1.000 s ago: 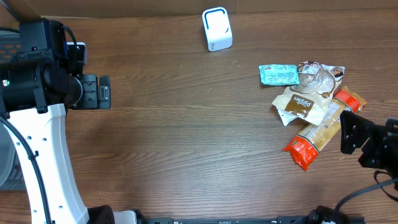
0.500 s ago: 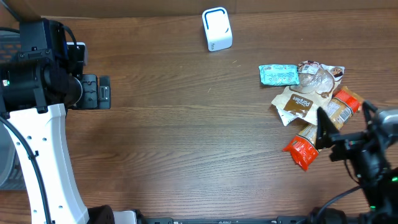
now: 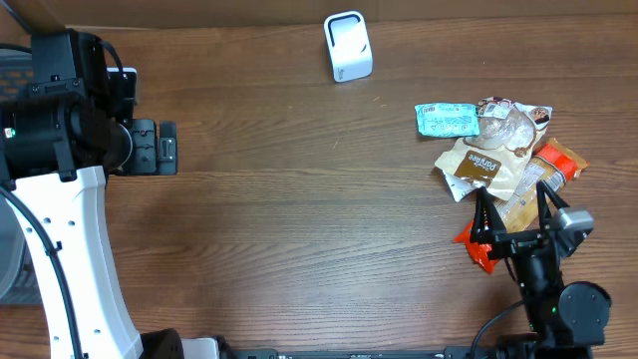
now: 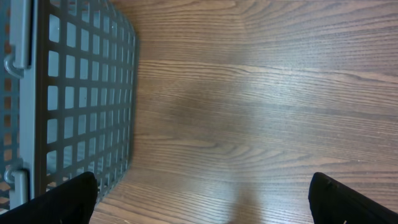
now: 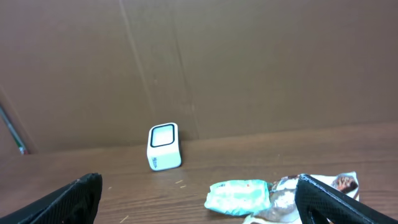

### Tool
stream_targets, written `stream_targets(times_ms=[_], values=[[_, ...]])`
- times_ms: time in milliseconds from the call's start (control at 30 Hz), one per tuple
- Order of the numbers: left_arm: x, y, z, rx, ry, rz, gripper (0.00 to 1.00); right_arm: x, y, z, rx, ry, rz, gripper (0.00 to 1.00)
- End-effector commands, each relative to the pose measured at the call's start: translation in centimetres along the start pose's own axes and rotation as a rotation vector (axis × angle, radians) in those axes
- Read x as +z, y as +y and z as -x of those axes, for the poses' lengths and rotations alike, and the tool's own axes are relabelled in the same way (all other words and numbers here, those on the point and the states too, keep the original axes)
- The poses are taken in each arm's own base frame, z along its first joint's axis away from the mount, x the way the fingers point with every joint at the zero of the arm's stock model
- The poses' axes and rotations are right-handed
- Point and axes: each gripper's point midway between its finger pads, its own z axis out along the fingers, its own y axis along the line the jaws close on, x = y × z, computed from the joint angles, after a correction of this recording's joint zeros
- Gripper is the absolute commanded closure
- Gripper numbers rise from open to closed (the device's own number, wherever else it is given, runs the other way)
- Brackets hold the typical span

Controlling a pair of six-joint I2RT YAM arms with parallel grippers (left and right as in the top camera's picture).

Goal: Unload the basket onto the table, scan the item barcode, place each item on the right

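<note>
A pile of snack packets lies at the right: a teal packet (image 3: 447, 120), a clear crinkled one (image 3: 513, 125), a brown-and-white one (image 3: 483, 167) and a long orange packet (image 3: 553, 165). My right gripper (image 3: 514, 211) hovers open over the near end of the orange packet, pointing toward the back. In its wrist view the gripper (image 5: 202, 202) is empty, with the teal packet (image 5: 239, 195) ahead. The white scanner box (image 3: 348, 46) stands at the back edge, also seen as the scanner (image 5: 164, 146). My left gripper (image 3: 152, 147) stays open and empty at the far left (image 4: 205, 205).
A grey mesh basket (image 4: 74, 93) sits just left of the left gripper, at the table's left edge. A brown cardboard wall (image 5: 249, 62) runs behind the scanner. Bare wood table (image 3: 299, 199) stretches between the two arms.
The right arm has swung in from the right edge to stand over the near end of the packet pile, fingers open. The left arm has not moved.
</note>
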Motion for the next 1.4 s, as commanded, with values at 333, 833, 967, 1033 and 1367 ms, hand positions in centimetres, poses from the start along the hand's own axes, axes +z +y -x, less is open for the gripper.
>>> stream_targets(times_ms=[333, 833, 967, 1033, 1367], values=[[0.0, 0.1, 0.1, 0.015, -0.002, -0.002, 0.0, -0.2, -2.6, -6.4, 0.043, 0.05, -0.099, 0.0], [0.0, 0.1, 0.1, 0.015, -0.002, -0.002, 0.0, -0.5, -2.6, -7.2, 0.07, 0.071, -0.095, 0.0], [0.0, 0.1, 0.1, 0.015, -0.002, -0.002, 0.0, -0.5, -2.6, -7.2, 0.07, 0.071, -0.095, 0.0], [0.0, 0.1, 0.1, 0.015, -0.002, -0.002, 0.0, -0.5, -2.6, -7.2, 0.07, 0.071, -0.095, 0.0], [0.0, 0.1, 0.1, 0.015, -0.002, -0.002, 0.0, -0.5, -2.6, -7.2, 0.07, 0.071, -0.095, 0.0]])
